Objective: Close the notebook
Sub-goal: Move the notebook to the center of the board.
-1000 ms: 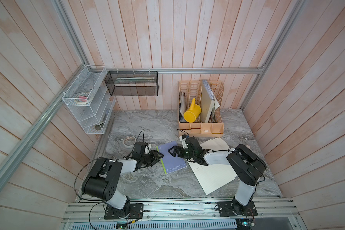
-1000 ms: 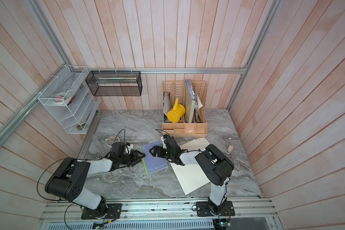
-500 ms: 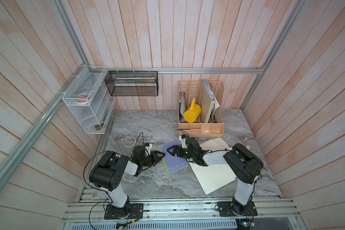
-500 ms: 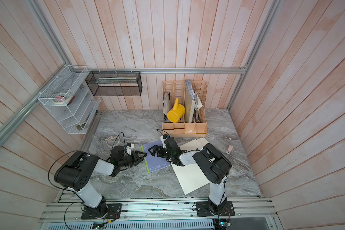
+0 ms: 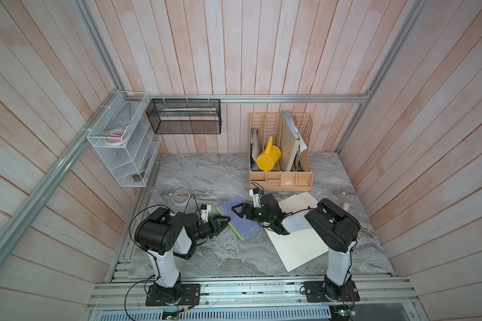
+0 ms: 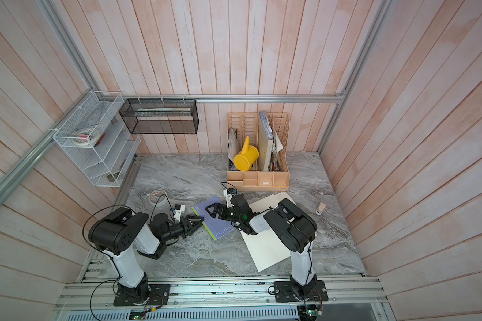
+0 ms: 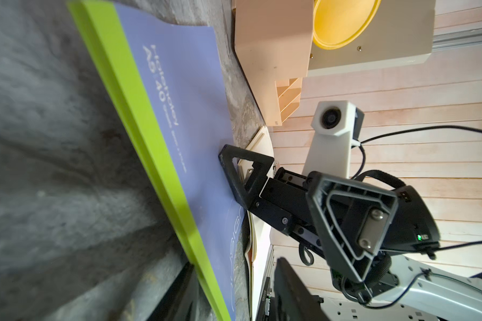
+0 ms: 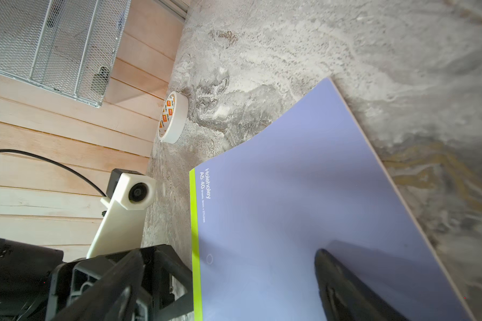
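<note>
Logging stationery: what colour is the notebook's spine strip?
Lime-green spine strip, clearest in the left wrist view.

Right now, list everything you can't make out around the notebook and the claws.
The lined sheets: partly hidden under the right arm in both top views.
The cover's fine print: too small in the right wrist view, blurred in the left wrist view.
The dark object in the wire shelf: too small, behind mesh.
</note>
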{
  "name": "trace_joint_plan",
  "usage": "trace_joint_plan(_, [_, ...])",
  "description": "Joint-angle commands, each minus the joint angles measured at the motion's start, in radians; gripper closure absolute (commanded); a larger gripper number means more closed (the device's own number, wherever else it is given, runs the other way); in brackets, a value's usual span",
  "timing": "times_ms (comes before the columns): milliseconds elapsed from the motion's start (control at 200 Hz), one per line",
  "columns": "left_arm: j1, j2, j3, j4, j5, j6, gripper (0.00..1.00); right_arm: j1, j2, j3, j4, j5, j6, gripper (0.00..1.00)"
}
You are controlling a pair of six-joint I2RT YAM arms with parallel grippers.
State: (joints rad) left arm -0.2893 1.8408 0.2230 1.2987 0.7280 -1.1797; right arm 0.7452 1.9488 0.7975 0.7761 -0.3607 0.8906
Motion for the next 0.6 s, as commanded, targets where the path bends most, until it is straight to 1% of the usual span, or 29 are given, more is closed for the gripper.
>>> trace_joint_plan(0, [-0.011,-0.028,0.038,-0.009,-0.025,0.043,0.52,0.027,0.082,-0.048,-0.222,-0.030,0.041,0.02])
trace_joint_plan(100, [-0.040,-0.017,0.089,-0.111,-0.053,0.092,0.56,0.029,0.085,-0.044,-0.222,-0.032,0.042,0.02])
trace_joint_plan(245, [-0.057,-0.039,0.135,-0.277,-0.110,0.120,0.73,0.029,0.085,-0.043,-0.214,-0.034,0.043,0.02])
trace_joint_plan(290, [-0.056,-0.065,0.146,-0.366,-0.145,0.134,0.77,0.029,0.085,-0.043,-0.212,-0.035,0.044,0.02])
trace_joint_plan(350, [-0.057,-0.100,0.173,-0.495,-0.185,0.189,0.78,0.029,0.087,-0.043,-0.208,-0.035,0.046,0.02])
trace_joint_plan(390, [-0.059,-0.118,0.184,-0.551,-0.209,0.216,0.77,0.029,0.090,-0.043,-0.203,-0.039,0.046,0.02])
trace_joint_plan(440, [-0.059,-0.126,0.190,-0.562,-0.214,0.231,0.77,0.029,0.095,-0.044,-0.197,-0.041,0.048,0.02])
trace_joint_plan(490, [-0.059,-0.124,0.198,-0.573,-0.216,0.232,0.74,0.029,0.100,-0.048,-0.188,-0.040,0.051,0.02])
trace_joint_plan(595, [-0.059,-0.121,0.215,-0.612,-0.214,0.223,0.72,0.029,0.121,-0.049,-0.172,-0.044,0.059,0.02])
